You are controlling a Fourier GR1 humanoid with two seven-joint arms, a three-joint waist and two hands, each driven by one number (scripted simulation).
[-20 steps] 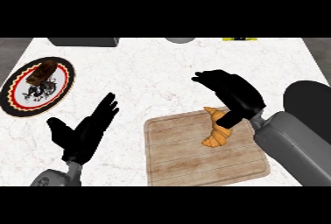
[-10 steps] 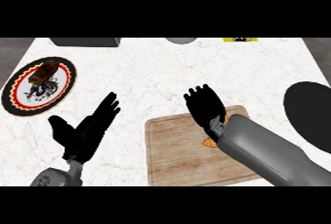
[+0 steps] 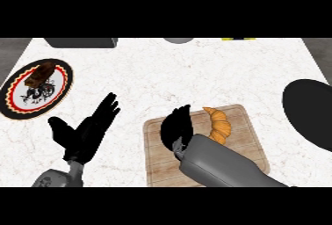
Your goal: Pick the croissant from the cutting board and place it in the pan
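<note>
counter (image 3: 194,70): is showing smooth white stone, marble-like veining.
cutting board (image 3: 250,149): is showing pale wood with grain lines.
croissant (image 3: 219,125): is looking golden, faintly glossy.
pan (image 3: 311,114): is appearing matt black, possibly metal.

Bare counter (image 3: 194,74) across the upper middle, between plate (image 3: 14,110) at left and pan (image 3: 311,114) at right edge. Lower middle blocked by cutting board (image 3: 250,145), croissant (image 3: 220,125) and right hand (image 3: 176,129).

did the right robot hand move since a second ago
Yes. The right robot hand has swung left across the cutting board, from over the croissant to its left side.
</note>
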